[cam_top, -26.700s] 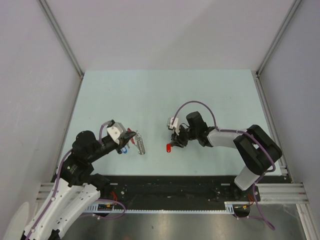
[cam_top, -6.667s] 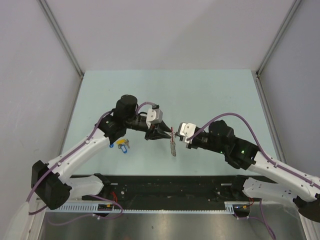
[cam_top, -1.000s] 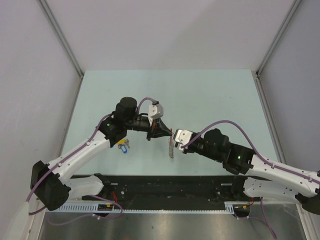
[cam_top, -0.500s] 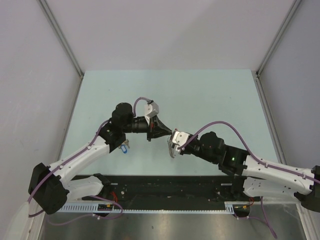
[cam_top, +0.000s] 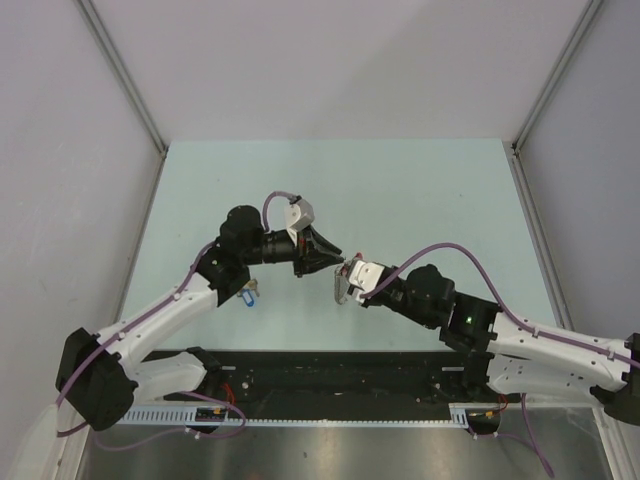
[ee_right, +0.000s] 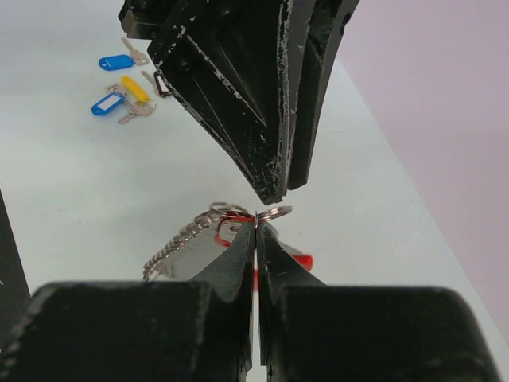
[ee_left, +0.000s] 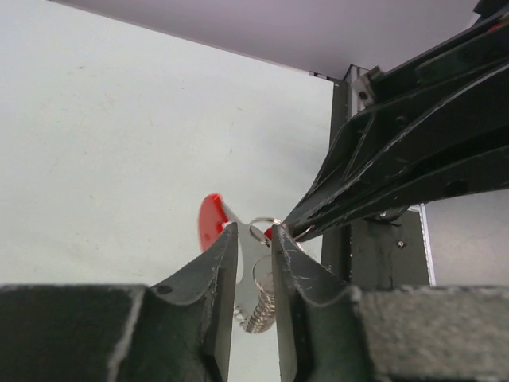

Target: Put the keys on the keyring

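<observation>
With the keyring [ee_right: 181, 237] pinched only thinly in the closed right gripper [ee_right: 255, 226] and the left gripper [ee_left: 255, 231] narrowly parted, it could be dropped if jolted.

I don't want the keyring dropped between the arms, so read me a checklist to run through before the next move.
1. Hold of the right gripper on the keyring: ok, pinched shut.
2. Hold of the left gripper: none, jaws slightly apart just short of the keyring.
3. Red key threaded on: cannot tell.
4. Loose keys lying on the table, away from both grippers: ok.
</observation>
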